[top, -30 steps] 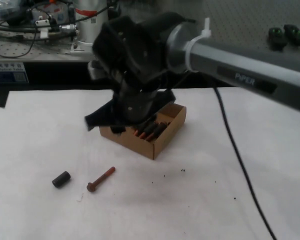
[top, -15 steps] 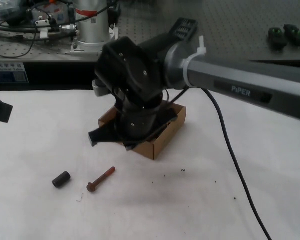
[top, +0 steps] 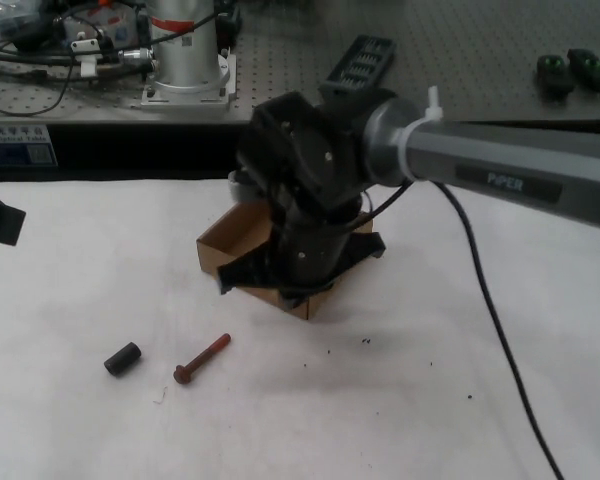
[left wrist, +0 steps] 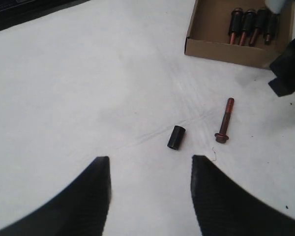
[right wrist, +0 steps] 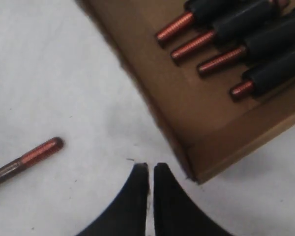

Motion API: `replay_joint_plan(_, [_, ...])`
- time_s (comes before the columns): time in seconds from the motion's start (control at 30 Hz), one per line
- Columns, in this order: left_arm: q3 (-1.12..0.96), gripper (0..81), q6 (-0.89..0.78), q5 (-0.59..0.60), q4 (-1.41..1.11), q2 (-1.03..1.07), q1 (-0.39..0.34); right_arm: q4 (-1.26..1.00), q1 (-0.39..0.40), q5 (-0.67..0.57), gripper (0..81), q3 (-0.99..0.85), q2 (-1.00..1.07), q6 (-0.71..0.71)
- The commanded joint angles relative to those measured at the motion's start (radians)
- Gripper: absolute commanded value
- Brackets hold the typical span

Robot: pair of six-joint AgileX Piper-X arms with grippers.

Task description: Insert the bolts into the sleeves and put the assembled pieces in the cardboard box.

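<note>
A copper bolt (top: 201, 359) and a black sleeve (top: 122, 358) lie apart on the white cloth, in front of the cardboard box (top: 220, 250). In the left wrist view the sleeve (left wrist: 176, 137) and the bolt (left wrist: 224, 120) lie ahead of my open, empty left gripper (left wrist: 150, 167). Several assembled pieces (left wrist: 248, 22) rest inside the box (left wrist: 226, 51). My right gripper (top: 242, 278) hangs over the box's front side. Its fingers are shut and empty (right wrist: 150, 169) above the cloth near a box corner (right wrist: 196, 162), with the pieces (right wrist: 246, 29) and the bolt's threaded end (right wrist: 39, 150) in sight.
The right arm's grey tube (top: 520, 180) and its cable (top: 490, 330) cross the right half of the bench. A dark part of the left gripper (top: 0, 222) shows at the far left edge. Behind the cloth is a metal breadboard with equipment (top: 180, 50).
The right arm has shifted to the right and down over the box, now covering the pieces in the high view. The bolt and the sleeve have stayed in place.
</note>
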Motion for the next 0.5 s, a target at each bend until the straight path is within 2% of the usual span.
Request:
replay_joint_plan(0.0, [-0.003, 36.8, -0.015, 0.002, 0.003, -0.005, 0.001, -0.018, -0.042, -0.02, 4.0, 0.003, 0.013, -0.017])
replay_joint_plan(0.27, [-0.003, 36.8, -0.015, 0.002, -0.002, -0.005, 0.001, -0.044, -0.129, -0.025, 4.0, 0.001, 0.017, -0.052])
replay_joint_plan(0.47, [-0.003, 36.8, -0.015, 0.002, -0.002, -0.005, 0.001, -0.064, -0.166, -0.054, 4.0, 0.001, 0.017, -0.052])
